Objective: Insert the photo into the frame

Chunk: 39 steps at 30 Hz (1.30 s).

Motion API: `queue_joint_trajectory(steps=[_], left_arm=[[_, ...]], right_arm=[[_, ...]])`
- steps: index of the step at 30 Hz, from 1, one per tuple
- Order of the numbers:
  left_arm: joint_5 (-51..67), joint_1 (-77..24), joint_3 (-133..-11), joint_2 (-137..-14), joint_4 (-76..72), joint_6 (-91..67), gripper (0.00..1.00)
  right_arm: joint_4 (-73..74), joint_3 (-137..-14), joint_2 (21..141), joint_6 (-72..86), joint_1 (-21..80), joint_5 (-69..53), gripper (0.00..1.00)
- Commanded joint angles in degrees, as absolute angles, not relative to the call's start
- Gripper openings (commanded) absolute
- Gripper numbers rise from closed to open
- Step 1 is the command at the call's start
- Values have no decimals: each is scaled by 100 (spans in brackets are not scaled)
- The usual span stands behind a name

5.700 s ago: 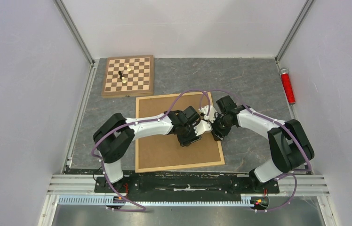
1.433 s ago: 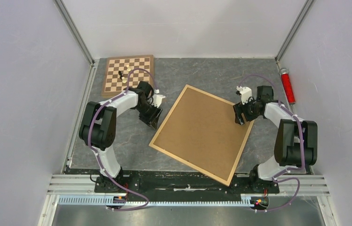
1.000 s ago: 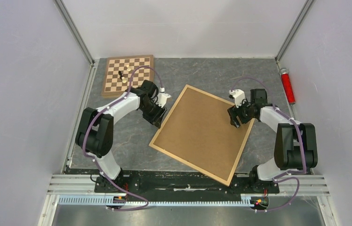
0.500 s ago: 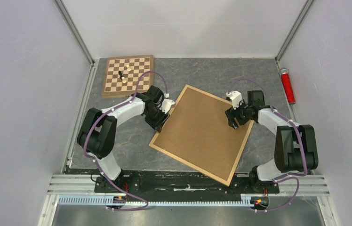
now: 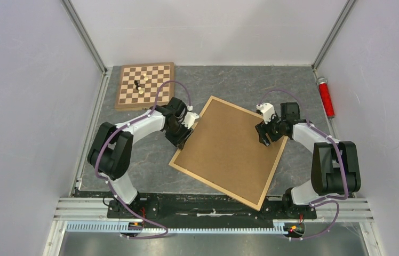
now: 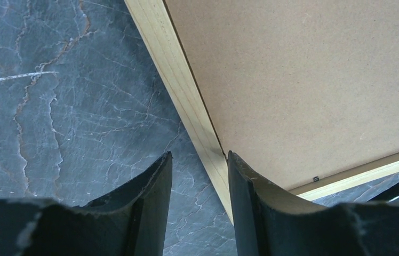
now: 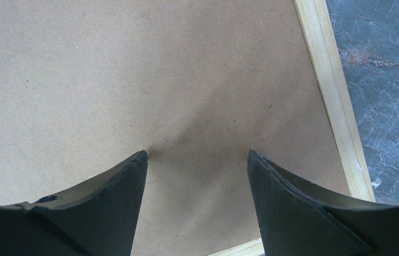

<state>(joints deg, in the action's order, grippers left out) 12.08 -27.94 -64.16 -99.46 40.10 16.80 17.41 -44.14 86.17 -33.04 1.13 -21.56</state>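
The frame [image 5: 213,186] lies back-up and skewed on the grey marbled surface [image 5: 144,154], its brown backing board [image 5: 229,152] filling the light wood border. The left gripper [image 5: 183,141] sits at the frame's left rail, fingers partly spread, with the rail showing in the gap between them and nothing pinched. The right gripper [image 5: 264,140] is over the backing board near the right rail, fingers spread wide and holding nothing. A chessboard [image 5: 145,85] with a few pieces lies at the far left, and a red cylinder [image 5: 325,97] at the far right edge.
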Motion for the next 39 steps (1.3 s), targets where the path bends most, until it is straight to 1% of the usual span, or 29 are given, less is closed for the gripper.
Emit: queue_joint_trajectory(steps=[1,13,39], left_arm=[[1204,-2878,-6400,-9889,3867,1427,49],[1025,-2883,-6346,-9956,3788,1364,48],[1045,-2885,-6205,-10090,3682,1334,47]], right_arm=[[1788,-4333,8499,-3277,119,-2195,72],[1789,-4298,8469,-3279,122,-2189,71],[1783,-4309,8468,-3263,119,-2197,70]])
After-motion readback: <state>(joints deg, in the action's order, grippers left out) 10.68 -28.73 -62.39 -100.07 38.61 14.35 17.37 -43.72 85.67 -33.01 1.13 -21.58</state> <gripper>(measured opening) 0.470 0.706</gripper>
